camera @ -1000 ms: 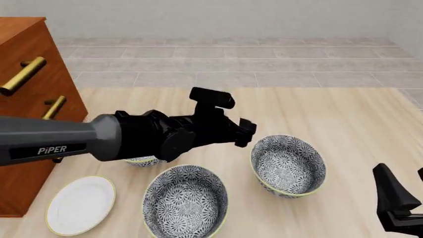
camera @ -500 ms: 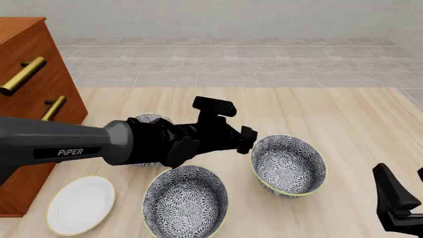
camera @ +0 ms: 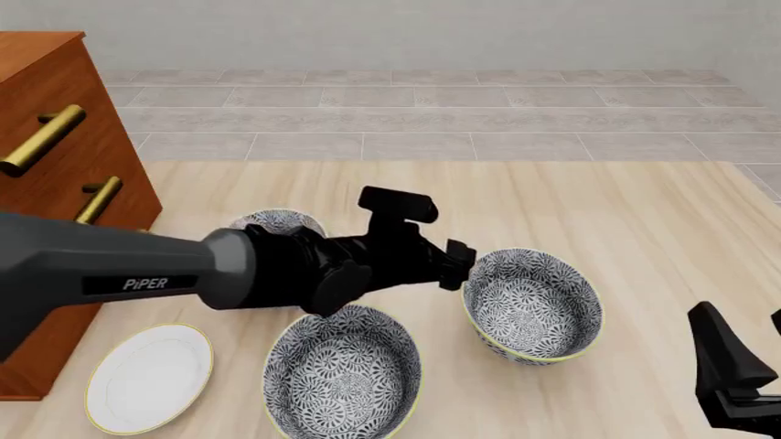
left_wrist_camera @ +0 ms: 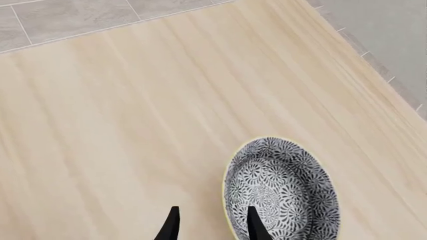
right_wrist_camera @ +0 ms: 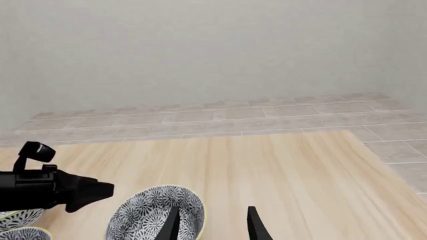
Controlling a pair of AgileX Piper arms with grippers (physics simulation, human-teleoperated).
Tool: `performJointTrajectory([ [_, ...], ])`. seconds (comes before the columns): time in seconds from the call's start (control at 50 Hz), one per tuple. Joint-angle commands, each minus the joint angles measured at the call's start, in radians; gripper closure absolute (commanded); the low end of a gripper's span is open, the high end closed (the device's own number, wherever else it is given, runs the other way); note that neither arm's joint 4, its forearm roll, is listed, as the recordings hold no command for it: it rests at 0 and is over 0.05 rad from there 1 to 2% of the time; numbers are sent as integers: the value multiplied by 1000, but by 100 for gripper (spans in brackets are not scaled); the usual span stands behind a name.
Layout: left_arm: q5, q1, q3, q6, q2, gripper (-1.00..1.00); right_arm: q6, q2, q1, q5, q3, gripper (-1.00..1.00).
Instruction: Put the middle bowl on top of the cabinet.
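Note:
Three look-alike patterned bowls stand on the table. The middle bowl [camera: 533, 305] is at the right, between the far small bowl [camera: 278, 222] and the near bowl [camera: 342, 370] in depth. My left gripper [camera: 462, 262] is open at its left rim. In the left wrist view that bowl [left_wrist_camera: 283, 192] lies by the open left gripper [left_wrist_camera: 212, 214], with one finger [left_wrist_camera: 254, 226] over its rim. The cabinet [camera: 49, 137] rises at the far left. Open and empty, my right gripper [camera: 747, 327] waits at the bottom right; in its wrist view the right gripper [right_wrist_camera: 213, 214] faces the middle bowl [right_wrist_camera: 157, 212].
A flat white plate [camera: 149, 377] with a yellow rim lies in front of the cabinet. The left arm [camera: 159, 270] stretches across above the far and near bowls. Brass handles [camera: 43, 137] stick out from the cabinet front. Tiled floor lies beyond the table's far edge.
The left arm has moved lower and a little right, bringing its gripper to the middle bowl's left rim and uncovering the far small bowl. The right arm has not moved.

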Motion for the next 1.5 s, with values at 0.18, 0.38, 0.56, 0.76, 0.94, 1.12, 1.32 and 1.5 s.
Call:
performJointTrajectory([
  [0.18,-12,-6,-6,-11,22,-100,-4,-5,0,4,0,-100],
  [0.38,-13,-10,-12,-18,35,-100,-8,-1,1,1,0,-100],
  [0.56,-16,-17,-22,-26,50,-100,-9,1,2,-1,-1,-100],
  [0.76,-14,-29,-28,-30,72,-100,-8,2,1,-2,0,-100],
  [0.94,-17,-37,-32,-29,95,-100,-9,6,3,-5,0,-100],
  [1.12,-10,-45,-38,-26,109,-100,-9,1,3,0,-1,-100],
  [1.32,15,-66,-67,-16,136,-100,-7,1,3,0,0,-100],
  [1.5,18,-77,-78,-15,149,-100,-5,-6,4,5,0,-100],
])
